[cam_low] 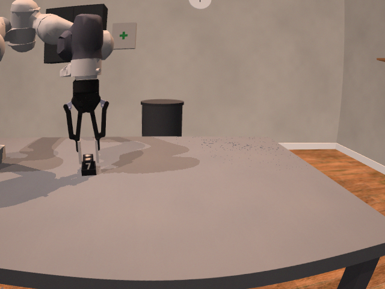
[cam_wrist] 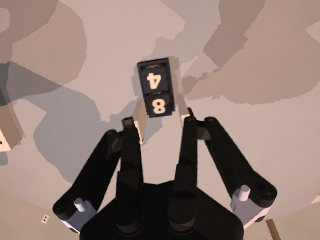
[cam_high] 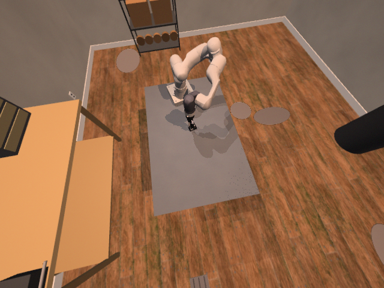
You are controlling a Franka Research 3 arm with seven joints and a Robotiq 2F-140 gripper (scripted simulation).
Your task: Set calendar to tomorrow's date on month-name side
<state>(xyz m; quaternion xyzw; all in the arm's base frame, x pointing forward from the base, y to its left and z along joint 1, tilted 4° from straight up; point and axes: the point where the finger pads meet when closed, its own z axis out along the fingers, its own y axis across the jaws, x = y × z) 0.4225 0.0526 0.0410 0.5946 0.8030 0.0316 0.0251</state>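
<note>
Two black date cubes stand in a black tray on the grey table (cam_low: 217,201) (cam_high: 201,173). They show a white 7 on the front in the exterior view, and an 8 and a 4 in the wrist view. My gripper (cam_low: 88,161) (cam_wrist: 161,105) (cam_high: 192,126) points straight down over them, with a finger on each side of one cube. The fingers stand slightly wider than the cube, so the gripper is open. Both cubes are in view. A pale object (cam_low: 1,153) at the left edge is my base mount.
A dark round bin (cam_low: 162,118) stands behind the table. The table's far edge and right edge drop to a wooden floor (cam_low: 348,168). A shelf rack (cam_high: 150,24) and an orange table (cam_high: 33,186) stand off to the side.
</note>
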